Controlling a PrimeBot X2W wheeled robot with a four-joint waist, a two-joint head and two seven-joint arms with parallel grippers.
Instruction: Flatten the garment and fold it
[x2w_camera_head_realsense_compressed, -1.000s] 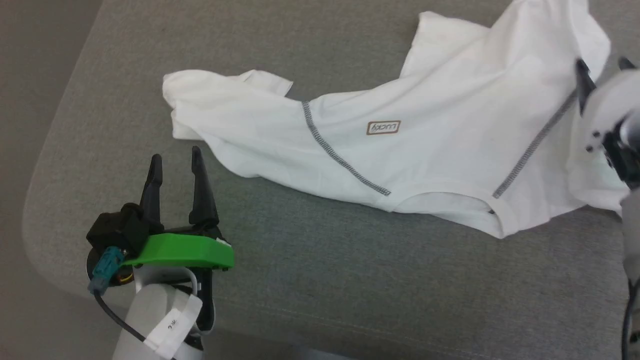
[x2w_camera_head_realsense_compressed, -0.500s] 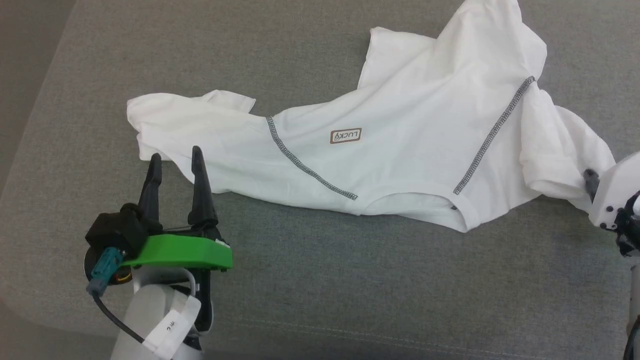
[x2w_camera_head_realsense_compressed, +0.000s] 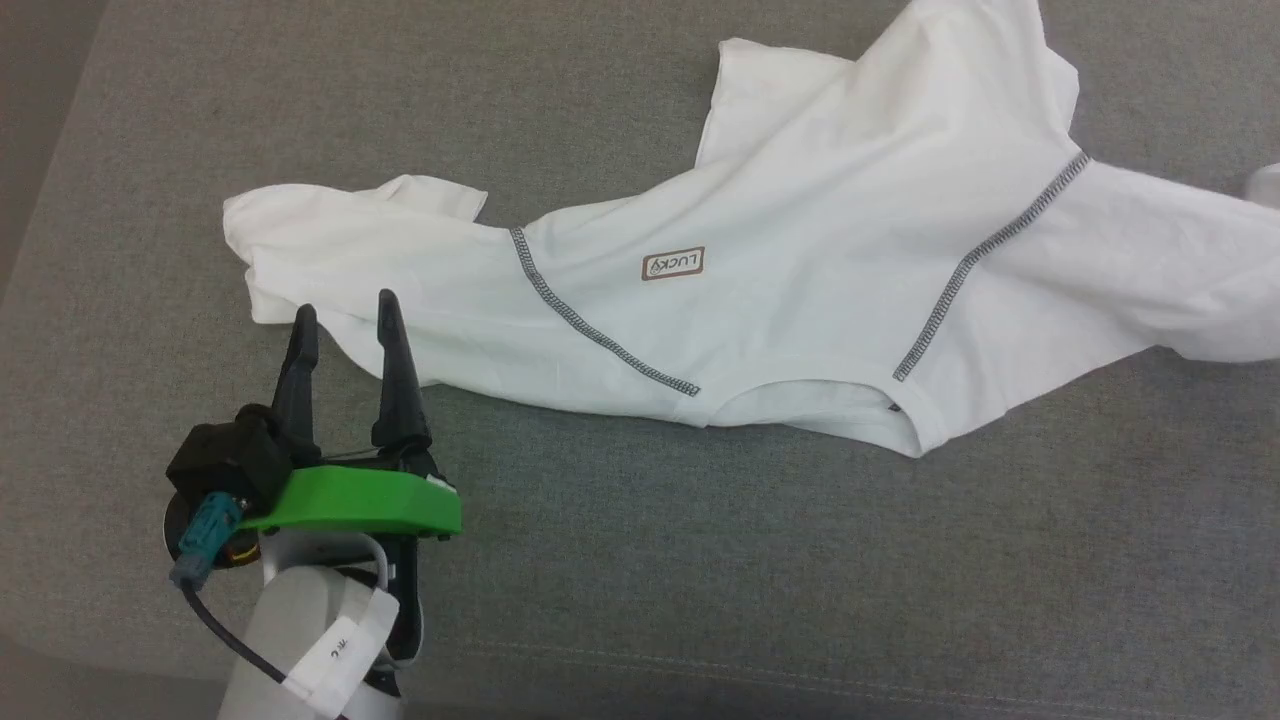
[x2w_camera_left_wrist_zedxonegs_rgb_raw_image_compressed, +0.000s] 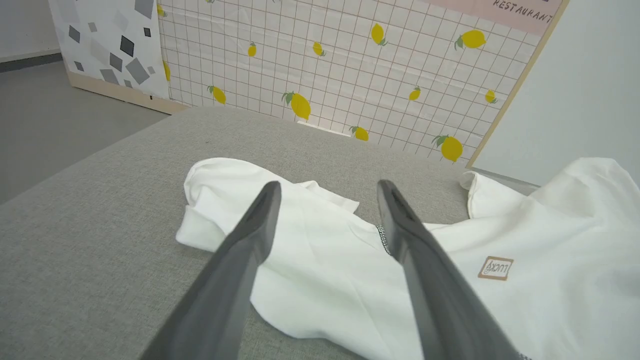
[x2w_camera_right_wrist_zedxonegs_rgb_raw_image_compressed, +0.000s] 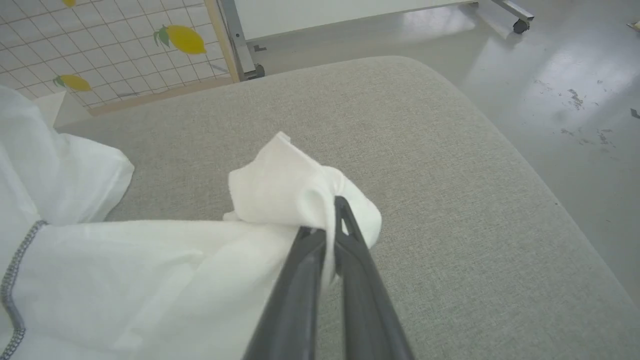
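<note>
- The garment (x2w_camera_head_realsense_compressed: 800, 230) is lying front up on a grey cushion (x2w_camera_head_realsense_compressed: 700, 560). It is stretching from the robot's left to the right edge of the head view, with its neck opening (x2w_camera_head_realsense_compressed: 815, 400) facing the near side.
- A brown-edged patch (x2w_camera_head_realsense_compressed: 673, 264) is showing mid-chest, between two dark zigzag seams (x2w_camera_head_realsense_compressed: 600, 335) that are running down toward the neck.
- The left sleeve (x2w_camera_head_realsense_compressed: 330, 240) is lying bunched and partly doubled over on itself.
- The right sleeve (x2w_camera_head_realsense_compressed: 1170, 280) is reaching out fairly flat, passing off the right edge of the head view.
- The left gripper (x2w_camera_head_realsense_compressed: 346, 305) is hovering at the near edge of the left sleeve, its fingers (x2w_camera_left_wrist_zedxonegs_rgb_raw_image_compressed: 250, 250) standing wide apart. Whether they are touching the cloth cannot be told.
- The right gripper (x2w_camera_right_wrist_zedxonegs_rgb_raw_image_compressed: 331, 217) is pressing its fingers together on the end of the right sleeve, pinching a crumpled fold that is puffing up around the tips.
- A lemon-print panel (x2w_camera_left_wrist_zedxonegs_rgb_raw_image_compressed: 350, 65) is standing behind the cushion, and a glossy floor (x2w_camera_right_wrist_zedxonegs_rgb_raw_image_compressed: 550, 75) is showing beyond the cushion's rounded corner.
</note>
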